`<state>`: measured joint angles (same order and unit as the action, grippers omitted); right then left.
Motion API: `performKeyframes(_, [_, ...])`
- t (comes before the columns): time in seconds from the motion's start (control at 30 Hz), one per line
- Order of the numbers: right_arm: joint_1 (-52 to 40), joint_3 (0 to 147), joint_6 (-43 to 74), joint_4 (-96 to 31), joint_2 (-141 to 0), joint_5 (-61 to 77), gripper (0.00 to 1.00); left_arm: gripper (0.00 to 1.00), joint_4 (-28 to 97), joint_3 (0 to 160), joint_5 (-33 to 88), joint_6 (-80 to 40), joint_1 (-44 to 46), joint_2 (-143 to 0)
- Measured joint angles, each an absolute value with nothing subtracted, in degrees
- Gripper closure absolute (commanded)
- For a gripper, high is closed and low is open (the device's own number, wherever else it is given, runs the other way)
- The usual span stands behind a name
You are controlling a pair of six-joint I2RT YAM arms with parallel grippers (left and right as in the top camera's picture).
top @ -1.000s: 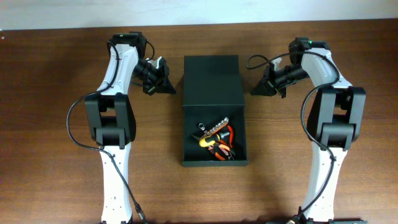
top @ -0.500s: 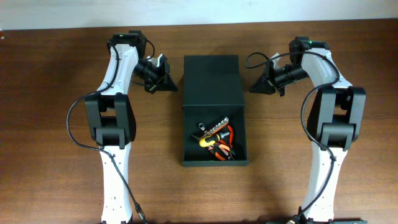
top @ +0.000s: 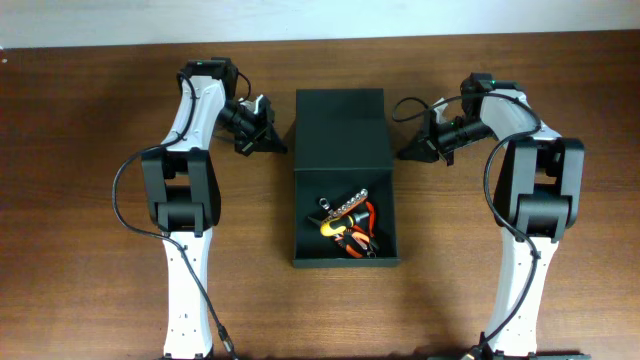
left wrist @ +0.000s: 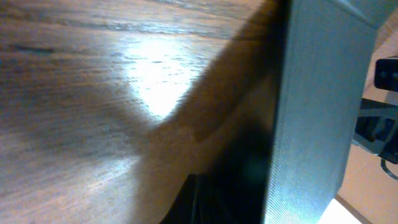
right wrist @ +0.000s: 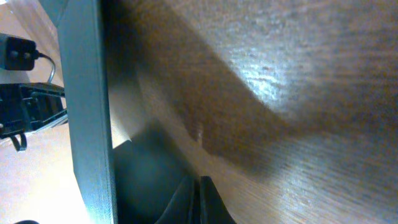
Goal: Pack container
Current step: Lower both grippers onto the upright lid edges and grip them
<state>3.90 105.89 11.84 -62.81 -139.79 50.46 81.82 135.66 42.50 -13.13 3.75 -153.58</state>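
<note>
Overhead: the container (top: 340, 120) sits mid-surface (top: 90, 200), nearer the far edge, with its lid flapped back and tools (top: 345, 225) piled inside. Your left claw (top: 272, 143) is just beside the lid's left side, and your right claw (top: 408, 154) is just beside its right.

Left wrist: the box wall fills the right of the frame. The fingers are lost in shadow, so you cannot tell the grip.

Right wrist: the wall is on the left, and the fingers (right wrist: 183, 202) are clenched together on nothing.
</note>
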Motion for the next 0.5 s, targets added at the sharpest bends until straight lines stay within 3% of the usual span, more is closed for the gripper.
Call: performKeyframes(0.5, [2.9, 105.9, 11.8, -61.8, -139.8, 50.7, 0.96, 0.98, 81.5, 135.7, 43.7, -12.9, 7.0, -155.5])
